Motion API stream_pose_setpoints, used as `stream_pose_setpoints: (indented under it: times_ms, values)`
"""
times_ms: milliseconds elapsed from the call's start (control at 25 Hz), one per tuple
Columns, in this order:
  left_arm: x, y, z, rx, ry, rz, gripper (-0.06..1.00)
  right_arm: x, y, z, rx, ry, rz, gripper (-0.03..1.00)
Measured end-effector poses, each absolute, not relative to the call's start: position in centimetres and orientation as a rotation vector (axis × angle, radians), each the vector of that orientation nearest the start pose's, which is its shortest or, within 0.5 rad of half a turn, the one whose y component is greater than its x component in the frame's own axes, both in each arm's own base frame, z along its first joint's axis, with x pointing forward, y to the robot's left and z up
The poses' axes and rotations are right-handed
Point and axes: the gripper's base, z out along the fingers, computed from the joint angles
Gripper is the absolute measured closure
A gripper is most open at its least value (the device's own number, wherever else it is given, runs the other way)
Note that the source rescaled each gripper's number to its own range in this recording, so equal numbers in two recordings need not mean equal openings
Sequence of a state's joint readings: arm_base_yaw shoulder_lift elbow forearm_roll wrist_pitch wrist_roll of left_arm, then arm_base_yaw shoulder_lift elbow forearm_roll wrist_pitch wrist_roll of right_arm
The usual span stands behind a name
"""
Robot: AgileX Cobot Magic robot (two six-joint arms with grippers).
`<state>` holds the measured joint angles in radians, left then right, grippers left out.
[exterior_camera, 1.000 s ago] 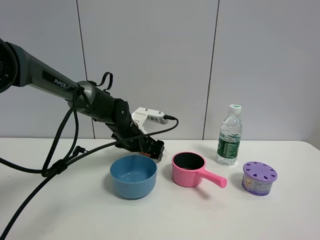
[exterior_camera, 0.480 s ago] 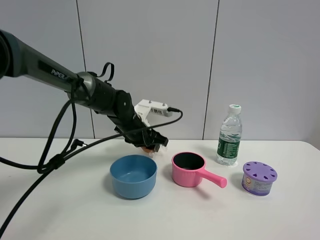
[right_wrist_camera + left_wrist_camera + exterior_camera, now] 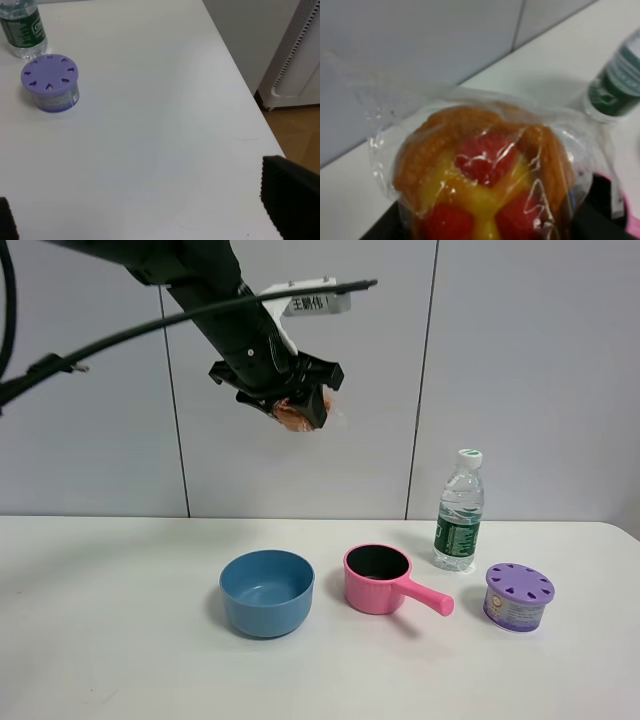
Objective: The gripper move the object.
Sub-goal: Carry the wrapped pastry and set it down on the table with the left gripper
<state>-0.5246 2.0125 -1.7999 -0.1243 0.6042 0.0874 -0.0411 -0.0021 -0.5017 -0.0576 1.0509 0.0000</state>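
My left gripper (image 3: 298, 400), a black claw on a thick black arm with cables and a white label, is shut on the wrapped tart (image 3: 302, 416) and holds it high in the air, above and slightly behind the blue bowl (image 3: 267, 591). The left wrist view shows the tart (image 3: 485, 180) close up: golden-brown rim, yellow filling, red dots, crinkly clear wrap. My right gripper does not show in the exterior view; in the right wrist view only its two dark finger edges (image 3: 292, 197) show at the frame corners, wide apart and empty.
On the white table (image 3: 120, 640) stand the blue bowl, a pink saucepan (image 3: 384, 580), a water bottle (image 3: 459, 511) and a purple-lidded container (image 3: 518, 596). The container (image 3: 50, 82) and bottle (image 3: 22, 27) also show in the right wrist view, with the table's right edge (image 3: 240, 85).
My left gripper has risen steeply with the tart, from just behind the bowl's rim to high above the table. Nothing on the table has moved.
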Motion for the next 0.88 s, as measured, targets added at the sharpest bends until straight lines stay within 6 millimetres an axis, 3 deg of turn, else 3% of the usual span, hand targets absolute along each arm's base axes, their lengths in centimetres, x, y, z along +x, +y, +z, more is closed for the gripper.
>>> stream_pose_setpoints:
  times_ms: [160,400,600,880]
  values:
    - [38.4,-25.2,30.9,0.691,2.284,-0.377,0.92,-0.5,-0.4,27.9,0.044,2.030,-0.095,-0.03]
    - [34.6,-28.6,30.3,0.877,2.363,-0.398,0.92,-0.5,-0.4,27.9,0.044,2.030,-0.095,-0.03]
    - [30.7,-32.8,30.3,1.070,2.294,-0.442,0.92,-0.5,-0.4,27.9,0.044,2.030,-0.095,-0.03]
    - [26.2,-36.7,29.3,1.354,2.095,-0.500,0.92,-0.5,-0.4,27.9,0.044,2.030,-0.095,-0.03]
